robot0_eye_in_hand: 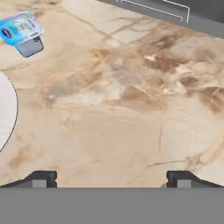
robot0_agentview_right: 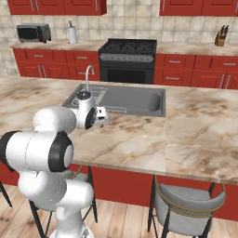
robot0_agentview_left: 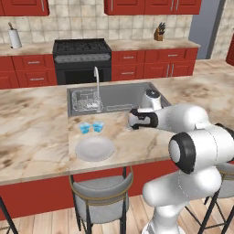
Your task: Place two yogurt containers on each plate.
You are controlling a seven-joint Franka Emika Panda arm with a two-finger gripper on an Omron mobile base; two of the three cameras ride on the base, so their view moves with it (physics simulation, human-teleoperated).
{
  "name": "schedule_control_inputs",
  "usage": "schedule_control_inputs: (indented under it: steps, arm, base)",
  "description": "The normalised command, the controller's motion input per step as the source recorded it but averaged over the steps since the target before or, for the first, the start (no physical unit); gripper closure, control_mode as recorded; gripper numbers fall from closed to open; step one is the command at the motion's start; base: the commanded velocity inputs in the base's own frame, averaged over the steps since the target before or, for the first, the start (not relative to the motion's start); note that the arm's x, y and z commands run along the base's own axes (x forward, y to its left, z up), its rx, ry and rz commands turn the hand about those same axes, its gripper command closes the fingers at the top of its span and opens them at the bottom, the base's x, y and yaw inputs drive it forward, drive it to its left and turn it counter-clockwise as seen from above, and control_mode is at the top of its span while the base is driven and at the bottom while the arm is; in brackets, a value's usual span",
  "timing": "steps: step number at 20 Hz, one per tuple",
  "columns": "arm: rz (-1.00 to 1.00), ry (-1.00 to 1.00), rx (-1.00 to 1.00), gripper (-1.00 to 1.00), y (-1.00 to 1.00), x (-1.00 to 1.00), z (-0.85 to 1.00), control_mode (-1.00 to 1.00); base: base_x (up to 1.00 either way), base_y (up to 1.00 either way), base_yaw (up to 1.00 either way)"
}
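A plain pale plate [robot0_agentview_left: 94, 149] lies near the front edge of the marble counter. Just behind it stand two light blue yogurt containers [robot0_agentview_left: 84, 128] [robot0_agentview_left: 98, 126], side by side on the counter and off the plate. My gripper [robot0_agentview_left: 131, 122] hovers over bare counter to their right, in front of the sink, open with nothing between its fingers. The hand view has one blue yogurt container [robot0_eye_in_hand: 24, 30] at the upper left, the plate's rim [robot0_eye_in_hand: 6, 109] at the left edge, and my gripper [robot0_eye_in_hand: 111, 179] spread wide over marble. From the right base, my gripper [robot0_agentview_right: 103, 119] sits at the end of the arm.
A steel sink [robot0_agentview_left: 119, 97] with a faucet [robot0_agentview_left: 97, 87] and a dish rack [robot0_agentview_left: 84, 101] is set into the counter behind the gripper. Stools [robot0_agentview_left: 101, 196] stand below the counter's front edge. A black stove [robot0_agentview_left: 82, 57] and red cabinets line the far wall.
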Motion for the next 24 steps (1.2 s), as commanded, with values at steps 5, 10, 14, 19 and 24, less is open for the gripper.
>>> schedule_control_inputs:
  steps: [5, 10, 14, 19, 24]
  arm:
    - [0.20, 0.00, -0.16, -1.00, 1.00, 0.02, 0.16, -1.00]
    - [0.21, 0.02, -0.03, -1.00, 0.98, 0.29, 0.08, -1.00]
    - [0.11, 0.10, 0.00, -1.00, 0.44, 0.40, 0.00, -1.00]
    - [0.02, 0.01, 0.00, -1.00, 0.32, 0.51, -0.10, -1.00]
    - [0.00, 0.01, 0.01, -1.00, 0.29, 0.45, -0.21, -1.00]
  base:
    - [0.00, 0.00, 0.00]
    - [0.00, 0.00, 0.00]
    - [0.00, 0.00, 0.00]
    - [0.00, 0.00, 0.00]
    - [0.00, 0.00, 0.00]
